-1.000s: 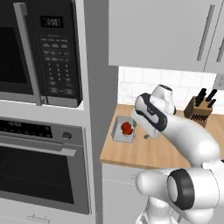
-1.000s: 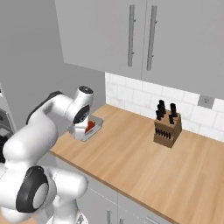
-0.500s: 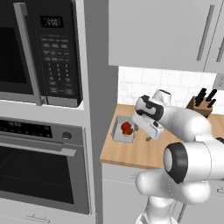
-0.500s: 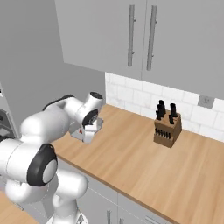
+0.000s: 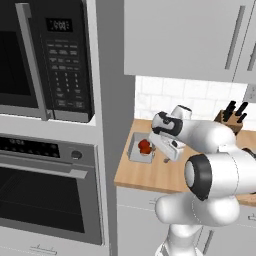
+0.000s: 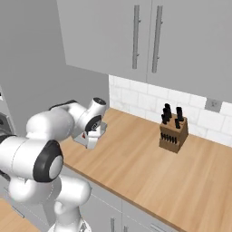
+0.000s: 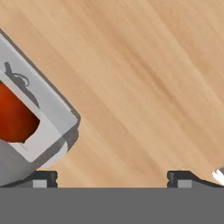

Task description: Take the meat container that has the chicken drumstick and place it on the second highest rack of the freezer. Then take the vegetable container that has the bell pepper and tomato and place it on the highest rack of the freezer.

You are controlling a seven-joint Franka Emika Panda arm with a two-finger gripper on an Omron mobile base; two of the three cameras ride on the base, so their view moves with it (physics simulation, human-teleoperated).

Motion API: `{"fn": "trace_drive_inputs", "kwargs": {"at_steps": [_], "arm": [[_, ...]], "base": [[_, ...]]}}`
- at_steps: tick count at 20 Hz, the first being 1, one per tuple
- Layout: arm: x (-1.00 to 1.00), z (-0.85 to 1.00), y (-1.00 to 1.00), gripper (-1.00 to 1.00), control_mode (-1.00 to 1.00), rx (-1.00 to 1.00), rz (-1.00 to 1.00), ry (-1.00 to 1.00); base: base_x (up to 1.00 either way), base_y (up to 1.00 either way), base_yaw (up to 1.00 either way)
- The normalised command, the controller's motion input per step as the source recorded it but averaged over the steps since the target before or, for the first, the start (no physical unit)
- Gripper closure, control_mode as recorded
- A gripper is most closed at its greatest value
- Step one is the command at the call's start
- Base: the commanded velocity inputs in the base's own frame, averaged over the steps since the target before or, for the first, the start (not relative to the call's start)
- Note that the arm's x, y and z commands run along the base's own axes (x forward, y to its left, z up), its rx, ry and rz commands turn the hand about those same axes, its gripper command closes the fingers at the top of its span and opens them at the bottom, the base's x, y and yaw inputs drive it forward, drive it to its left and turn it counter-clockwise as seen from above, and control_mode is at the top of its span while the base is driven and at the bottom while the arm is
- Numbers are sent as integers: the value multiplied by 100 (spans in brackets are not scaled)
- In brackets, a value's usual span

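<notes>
**Vegetable container: approach to grasp, not yet held**

Item: vegetable container [image 5: 140,149], a pale grey tray holding the bell pepper and tomato [image 5: 145,146], seen as red rounded shapes; which is which cannot be told. Location: on the wooden counter [image 6: 149,172], at its left end beside the tall grey cabinet wall [image 5: 114,100].

Gripper [image 7: 111,177]: jaws spread wide, nothing between them. In the hand view the tray's corner [image 7: 52,118] sits to the left, near one fingertip, with bare wood between the tips. In the left base view the hand hangs low just beside the tray's right edge.

Step judged: reaching for the vegetable container; the grasp is not made.

Next move calls for: shifting the hand sideways until a tray wall lies between the fingers, then closing and lifting level so the contents do not roll.

Other: knife block [image 6: 173,134] well apart to the right.
</notes>
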Motion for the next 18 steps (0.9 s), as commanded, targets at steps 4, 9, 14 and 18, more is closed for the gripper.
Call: {"fn": "trace_drive_inputs", "kwargs": {"at_steps": [4,9,14,18], "arm": [[44,-22,12,-100,-100,0,0,2],[44,-30,10,-100,-100,0,1,4],[34,-24,0,-100,-100,0,3,6],[31,-42,0,-100,-100,0,2,12]], "base": [[0,0,0],[0,0,0],[0,0,0],[0,0,0]]}}
